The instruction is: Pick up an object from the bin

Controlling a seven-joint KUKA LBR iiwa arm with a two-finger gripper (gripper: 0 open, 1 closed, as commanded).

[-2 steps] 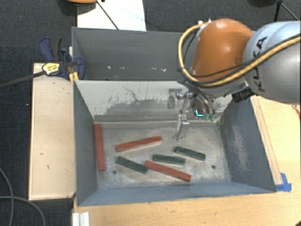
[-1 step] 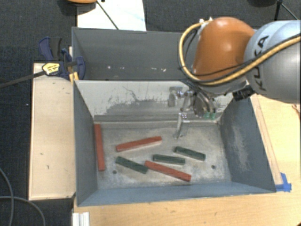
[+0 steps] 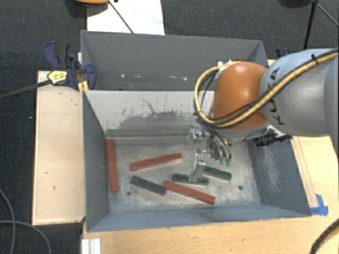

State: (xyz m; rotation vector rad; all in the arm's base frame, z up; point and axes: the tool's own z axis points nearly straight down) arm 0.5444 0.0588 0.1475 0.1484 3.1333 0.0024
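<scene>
The pincer (image 3: 199,172) hangs low, right over a short dark green bar (image 3: 185,179) lying just under its tip. Spread or pinching cannot be told. A red bar (image 3: 189,191) lies just beyond, nearer the camera.

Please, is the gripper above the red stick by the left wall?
No, the gripper hangs over a green stick near the bin's middle.

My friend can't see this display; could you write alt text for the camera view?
A robot's hand hangs low in a grey metal bin, just over a dark green stick near the middle. Red sticks and other green sticks lie scattered around it.
</scene>
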